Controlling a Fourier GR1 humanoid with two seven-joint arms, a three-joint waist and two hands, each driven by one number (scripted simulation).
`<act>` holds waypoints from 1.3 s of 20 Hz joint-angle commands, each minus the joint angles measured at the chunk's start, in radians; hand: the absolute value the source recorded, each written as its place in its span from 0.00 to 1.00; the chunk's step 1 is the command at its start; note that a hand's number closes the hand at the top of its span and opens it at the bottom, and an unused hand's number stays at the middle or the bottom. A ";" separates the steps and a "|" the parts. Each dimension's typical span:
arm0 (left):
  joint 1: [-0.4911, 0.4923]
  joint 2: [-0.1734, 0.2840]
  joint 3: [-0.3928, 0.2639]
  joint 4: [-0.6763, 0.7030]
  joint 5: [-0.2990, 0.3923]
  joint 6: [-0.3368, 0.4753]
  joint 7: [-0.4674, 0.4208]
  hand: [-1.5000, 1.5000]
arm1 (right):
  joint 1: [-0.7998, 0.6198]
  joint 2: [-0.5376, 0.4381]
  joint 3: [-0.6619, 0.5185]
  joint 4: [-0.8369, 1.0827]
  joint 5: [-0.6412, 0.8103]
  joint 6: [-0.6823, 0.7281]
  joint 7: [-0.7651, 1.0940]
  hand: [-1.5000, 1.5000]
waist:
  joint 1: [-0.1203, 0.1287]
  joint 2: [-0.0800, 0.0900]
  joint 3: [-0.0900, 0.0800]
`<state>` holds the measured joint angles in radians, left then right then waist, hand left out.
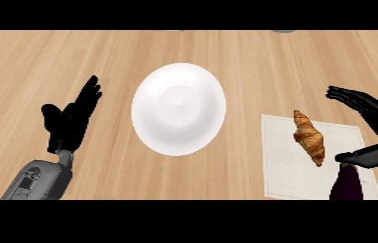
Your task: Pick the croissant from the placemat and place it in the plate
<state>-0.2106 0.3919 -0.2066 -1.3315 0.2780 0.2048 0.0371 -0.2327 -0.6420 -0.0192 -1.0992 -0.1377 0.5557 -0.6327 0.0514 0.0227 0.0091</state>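
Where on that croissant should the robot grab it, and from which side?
Probably across the thick middle of the croissant, coming from above and the right, where the open right hand already is. The croissant lies long and narrow on the placemat, ends tapering, so fingers and thumb span its short width.

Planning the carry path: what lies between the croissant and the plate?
In the head view, only bare wooden counter and the placemat's left strip separate the croissant from the plate; nothing stands there.

Left robot hand (70,118): open, fingers straight and raised, at left edge. Right robot hand (359,129): open, fingers and thumb spread apart.
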 commanded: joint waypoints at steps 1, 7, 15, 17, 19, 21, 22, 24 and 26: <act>-0.010 -0.001 0.012 0.028 0.003 -0.015 -0.010 0.50 | -0.040 -0.078 0.058 0.136 0.161 0.089 -0.235 0.00 | 0.001 -0.001 -0.002; -0.018 -0.012 0.005 -0.013 -0.005 0.006 0.070 0.50 | -0.172 -0.122 0.136 0.289 0.274 0.024 -0.349 0.00 | -0.009 -0.011 -0.005; -0.027 -0.009 0.036 0.033 -0.009 -0.030 0.041 0.50 | -0.261 -0.097 0.319 0.372 0.452 -0.064 -0.340 0.00 | -0.025 -0.014 -0.008; -0.027 0.028 0.059 0.003 0.001 -0.050 0.069 0.50 | -0.297 -0.104 0.341 0.439 0.508 -0.121 -0.392 0.00 | -0.018 -0.014 -0.007; -0.007 0.027 0.059 -0.078 -0.002 -0.025 0.121 0.50 | -0.322 -0.107 0.355 0.468 0.549 -0.158 -0.404 0.00 | -0.021 -0.017 -0.007; 0.029 -0.017 0.047 0.006 -0.031 -0.021 0.051 0.50 | -0.271 -0.112 0.384 0.462 0.601 -0.234 -0.423 0.00 | -0.037 -0.017 -0.008; 0.005 -0.031 0.049 -0.017 -0.049 -0.005 0.063 0.50 | -0.350 -0.068 0.371 0.532 0.619 -0.227 -0.386 0.00 | -0.033 -0.017 -0.008; -0.029 -0.016 0.080 0.021 -0.035 -0.027 0.079 0.50 | -0.329 -0.090 0.400 0.513 0.647 -0.221 -0.399 0.00 | -0.040 -0.018 -0.008; 0.003 -0.012 0.076 -0.039 -0.040 -0.034 0.108 0.50 | -0.375 -0.027 0.398 0.573 0.686 -0.279 -0.383 0.00 | -0.034 -0.019 -0.008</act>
<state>-0.2038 0.3794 -0.1426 -1.3425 0.2480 0.1723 0.1026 -0.5666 -0.7071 0.3621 -0.6000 0.4795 0.2736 -0.9297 0.0198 0.0053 0.0011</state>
